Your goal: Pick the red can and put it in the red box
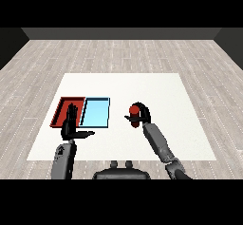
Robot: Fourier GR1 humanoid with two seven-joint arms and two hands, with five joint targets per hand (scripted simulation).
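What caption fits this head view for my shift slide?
Right robot hand curled round the red cylindrical can right of the light blue tray; open left robot hand over the red tray.

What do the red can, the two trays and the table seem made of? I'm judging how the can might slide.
Red can: plain matte red, no gloss or label showing; metal or plastic, can't tell.
Red tray and light blue tray: flat even colour with thin raised rims, likely plastic.
Table: smooth uniform white, no grain, perhaps laminate.

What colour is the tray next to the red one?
Light blue, seen in the head view; it lies right beside the red tray.
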